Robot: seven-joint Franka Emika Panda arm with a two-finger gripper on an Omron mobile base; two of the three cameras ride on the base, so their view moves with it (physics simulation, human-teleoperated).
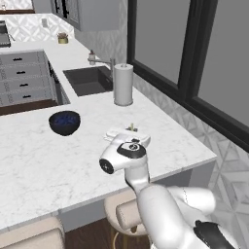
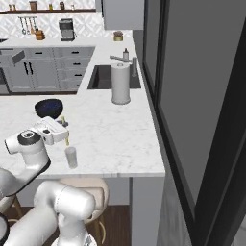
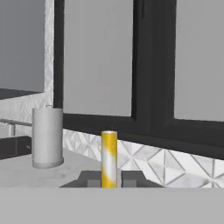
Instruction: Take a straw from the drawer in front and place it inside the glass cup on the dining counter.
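Yellow straw (image 3: 109,158) upright in gripper (image 3: 109,180)

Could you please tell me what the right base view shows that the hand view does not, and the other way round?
Right base view alone: the glass cup standing on the dining counter, with the end effector just above it, a dark blue bowl farther back, and the sink. Hand view alone: a close look at the straw, upright and clamped between the two dark fingertips, its pale stripes plain to see. Both share the white paper-towel roll, the dark-framed window and the yellow straw itself.
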